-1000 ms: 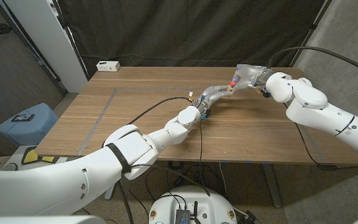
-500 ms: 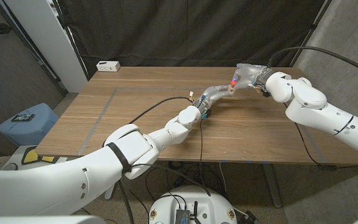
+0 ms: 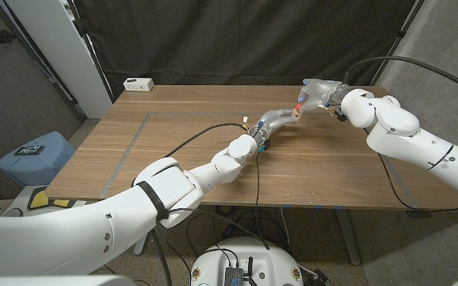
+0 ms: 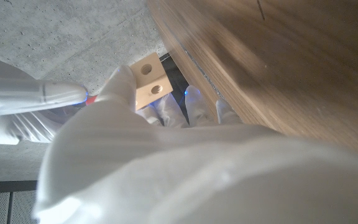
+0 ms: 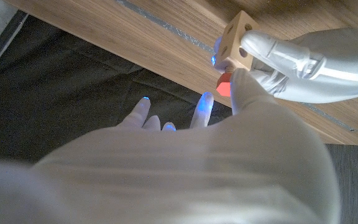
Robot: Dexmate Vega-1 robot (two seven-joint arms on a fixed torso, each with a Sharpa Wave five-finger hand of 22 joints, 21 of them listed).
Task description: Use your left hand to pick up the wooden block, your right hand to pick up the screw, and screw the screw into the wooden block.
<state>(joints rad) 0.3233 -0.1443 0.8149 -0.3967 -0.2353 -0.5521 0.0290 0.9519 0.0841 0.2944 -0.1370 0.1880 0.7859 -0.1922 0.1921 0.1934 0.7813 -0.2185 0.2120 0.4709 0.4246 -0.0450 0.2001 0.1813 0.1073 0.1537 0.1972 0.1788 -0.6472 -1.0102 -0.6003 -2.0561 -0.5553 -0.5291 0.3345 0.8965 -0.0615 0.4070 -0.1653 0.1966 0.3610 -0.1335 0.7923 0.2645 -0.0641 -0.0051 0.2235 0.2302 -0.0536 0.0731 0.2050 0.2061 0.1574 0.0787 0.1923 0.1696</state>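
Above the table's far middle, my left hand [image 3: 273,121] holds the pale wooden block [image 3: 293,116] up off the surface. The left wrist view shows that block [image 4: 149,81] with two round holes, gripped at its end by my left hand [image 4: 166,168]. My right hand [image 3: 318,94] pinches the red-headed screw [image 3: 298,104] right against the block. In the right wrist view the screw [image 5: 224,84] sits under the block [image 5: 235,40], pressed by my right hand [image 5: 185,168], while my left hand [image 5: 303,62] grips the block from the other side. The screw's shaft is hidden.
A small white box [image 3: 138,83] lies at the table's far left corner. Grey tape lines [image 3: 133,139] mark the wooden table [image 3: 332,171]. A black cable [image 3: 205,135] runs along my left arm. A blue bin [image 3: 34,155] stands on the floor to the left.
My right forearm has shifted slightly. Both hands, the block and the screw stay together at the same spot.
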